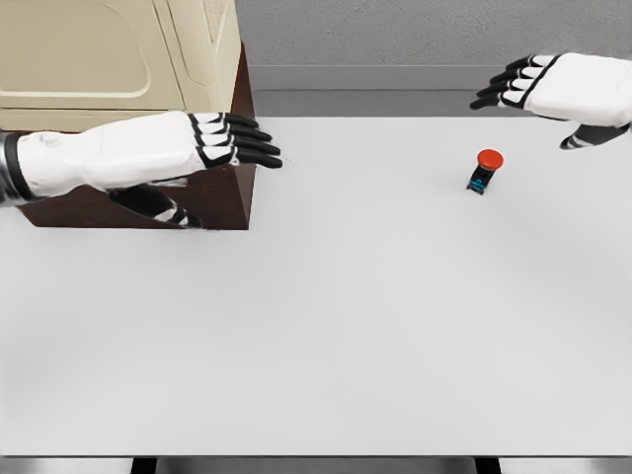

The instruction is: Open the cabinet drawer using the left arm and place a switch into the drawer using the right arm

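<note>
Cabinet top cropped — left hand released | right hand released | switch small — untouched

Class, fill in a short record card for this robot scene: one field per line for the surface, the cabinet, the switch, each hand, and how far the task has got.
surface: white table
cabinet: cream with dark brown base, far left corner of table; no open drawer visible
switch: red button on small dark body, standing on table, right of middle
left hand: fingers extended, in front of cabinet, holding nothing
right hand: open, above and right of switch, not touching
task stage: switch not yet picked up
</note>
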You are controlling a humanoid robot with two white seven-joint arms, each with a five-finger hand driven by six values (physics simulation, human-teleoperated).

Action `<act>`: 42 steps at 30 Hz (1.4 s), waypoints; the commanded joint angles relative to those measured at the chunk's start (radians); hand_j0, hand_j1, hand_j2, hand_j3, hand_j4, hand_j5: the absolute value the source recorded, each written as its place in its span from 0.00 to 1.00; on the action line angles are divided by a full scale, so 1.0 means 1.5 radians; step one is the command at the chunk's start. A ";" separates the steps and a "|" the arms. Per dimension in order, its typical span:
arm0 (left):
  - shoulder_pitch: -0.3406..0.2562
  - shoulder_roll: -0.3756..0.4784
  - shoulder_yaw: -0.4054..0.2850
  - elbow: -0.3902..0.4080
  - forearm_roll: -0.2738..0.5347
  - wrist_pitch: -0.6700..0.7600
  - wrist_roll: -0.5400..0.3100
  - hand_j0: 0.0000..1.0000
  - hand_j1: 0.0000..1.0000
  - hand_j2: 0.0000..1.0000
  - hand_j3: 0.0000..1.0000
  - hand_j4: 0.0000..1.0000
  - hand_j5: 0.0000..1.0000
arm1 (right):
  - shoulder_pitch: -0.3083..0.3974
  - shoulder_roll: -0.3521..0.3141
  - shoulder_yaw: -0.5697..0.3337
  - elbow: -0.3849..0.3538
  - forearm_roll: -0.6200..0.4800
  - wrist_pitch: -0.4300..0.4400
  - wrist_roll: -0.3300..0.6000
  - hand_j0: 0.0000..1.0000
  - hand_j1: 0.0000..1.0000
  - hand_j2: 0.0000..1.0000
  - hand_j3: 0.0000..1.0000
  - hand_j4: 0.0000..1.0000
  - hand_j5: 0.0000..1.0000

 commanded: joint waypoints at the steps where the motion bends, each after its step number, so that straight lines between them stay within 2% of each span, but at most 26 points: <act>1: -0.010 0.145 -0.087 0.000 0.106 0.002 0.002 1.00 1.00 1.00 1.00 1.00 1.00 | -0.002 0.030 0.046 0.033 0.017 0.003 0.000 1.00 1.00 1.00 1.00 1.00 1.00; 2: -0.034 0.230 -0.140 0.000 0.154 0.002 0.002 1.00 1.00 1.00 1.00 1.00 1.00 | -0.010 0.036 0.065 0.052 0.024 0.003 0.000 1.00 1.00 1.00 1.00 1.00 1.00; 3: -0.043 0.272 -0.156 0.000 0.170 0.002 0.002 1.00 1.00 1.00 1.00 1.00 1.00 | -0.011 0.038 0.068 0.062 0.024 0.001 0.000 1.00 1.00 1.00 1.00 1.00 1.00; 4: -0.043 0.284 -0.158 0.000 0.171 0.002 0.000 1.00 1.00 1.00 1.00 1.00 1.00 | -0.011 0.038 0.069 0.063 0.024 0.000 0.000 1.00 1.00 1.00 1.00 1.00 1.00; 6: -0.054 0.279 -0.208 0.000 0.169 0.002 -0.009 1.00 1.00 1.00 1.00 1.00 1.00 | -0.012 0.039 0.070 0.063 0.024 0.000 0.000 1.00 1.00 1.00 1.00 1.00 1.00; 8: -0.125 0.283 -0.306 0.000 0.169 0.002 -0.007 1.00 1.00 1.00 1.00 1.00 1.00 | -0.014 0.042 0.081 0.064 0.024 0.000 0.000 1.00 1.00 1.00 1.00 1.00 1.00; 10: -0.191 0.277 -0.370 -0.001 0.170 0.002 -0.005 1.00 1.00 1.00 1.00 1.00 1.00 | -0.020 0.052 0.084 0.077 0.024 -0.001 0.000 1.00 1.00 1.00 1.00 1.00 1.00; 12: -0.207 0.279 -0.439 0.000 0.171 0.002 -0.005 1.00 1.00 1.00 1.00 1.00 1.00 | -0.020 0.051 0.080 0.085 0.022 -0.019 0.000 1.00 1.00 1.00 1.00 1.00 1.00; 14: -0.208 0.279 -0.473 -0.001 0.169 0.002 -0.010 1.00 1.00 1.00 1.00 1.00 1.00 | -0.019 0.047 0.080 0.092 0.022 -0.019 0.000 1.00 1.00 1.00 1.00 1.00 1.00; 15: -0.216 0.280 -0.505 0.000 0.171 0.002 -0.011 1.00 1.00 1.00 1.00 1.00 1.00 | -0.019 0.050 0.079 0.098 0.020 -0.019 0.000 1.00 1.00 1.00 1.00 1.00 1.00; 19: -0.253 0.252 -0.514 -0.001 0.176 0.002 -0.032 1.00 1.00 1.00 1.00 1.00 1.00 | -0.029 0.071 0.081 0.123 0.019 -0.018 0.000 1.00 1.00 1.00 1.00 1.00 1.00; 21: -0.264 0.251 -0.515 0.000 0.270 0.002 -0.105 1.00 1.00 1.00 1.00 1.00 1.00 | -0.035 0.091 0.085 0.139 0.020 -0.018 0.000 1.00 1.00 1.00 1.00 1.00 1.00; 22: -0.283 0.236 -0.514 0.000 0.300 0.002 -0.132 1.00 1.00 1.00 1.00 1.00 1.00 | -0.040 0.094 0.092 0.143 0.020 -0.018 0.000 1.00 1.00 1.00 1.00 1.00 1.00; 24: -0.298 0.219 -0.515 0.000 0.358 0.002 -0.136 1.00 1.00 1.00 1.00 1.00 1.00 | -0.045 0.098 0.105 0.144 0.021 -0.017 0.000 1.00 1.00 1.00 1.00 1.00 1.00; 26: -0.302 0.225 -0.514 0.000 0.367 0.002 -0.134 1.00 1.00 1.00 1.00 1.00 1.00 | -0.050 0.098 0.105 0.144 0.021 -0.018 0.000 1.00 1.00 1.00 1.00 1.00 1.00; 27: -0.304 0.224 -0.513 0.000 0.384 0.002 -0.125 1.00 1.00 1.00 1.00 1.00 1.00 | -0.050 0.099 0.105 0.144 0.021 -0.019 0.000 1.00 1.00 1.00 1.00 1.00 1.00; 29: -0.323 0.234 -0.508 0.000 0.383 0.002 -0.097 1.00 1.00 1.00 1.00 1.00 1.00 | -0.050 0.103 0.105 0.145 0.017 -0.019 0.000 1.00 1.00 1.00 1.00 1.00 1.00; 32: -0.321 0.245 -0.508 0.000 0.384 0.002 -0.113 1.00 1.00 1.00 1.00 1.00 1.00 | -0.052 0.115 0.108 0.158 0.018 -0.019 0.000 1.00 1.00 1.00 1.00 1.00 1.00; 34: -0.322 0.232 -0.508 0.000 0.409 0.081 -0.117 1.00 1.00 1.00 1.00 1.00 1.00 | -0.062 0.127 0.118 0.191 0.020 -0.019 0.000 1.00 1.00 1.00 1.00 1.00 1.00; 35: -0.344 0.205 -0.508 0.000 0.422 0.138 -0.117 1.00 1.00 1.00 1.00 1.00 1.00 | -0.064 0.128 0.126 0.204 0.021 -0.019 0.000 1.00 1.00 1.00 1.00 1.00 1.00; 36: -0.356 0.200 -0.508 0.001 0.422 0.169 -0.117 1.00 1.00 1.00 1.00 1.00 1.00 | -0.064 0.128 0.137 0.207 0.022 -0.019 0.000 1.00 1.00 1.00 1.00 1.00 1.00; 37: -0.369 0.205 -0.508 0.000 0.422 0.183 -0.118 1.00 1.00 1.00 1.00 1.00 1.00 | -0.064 0.126 0.142 0.207 0.022 -0.019 0.000 1.00 1.00 1.00 1.00 1.00 1.00; 42: -0.387 0.217 -0.508 0.001 0.419 0.236 -0.131 1.00 1.00 1.00 1.00 1.00 1.00 | -0.064 0.120 0.136 0.216 0.022 -0.019 0.000 1.00 1.00 1.00 1.00 1.00 1.00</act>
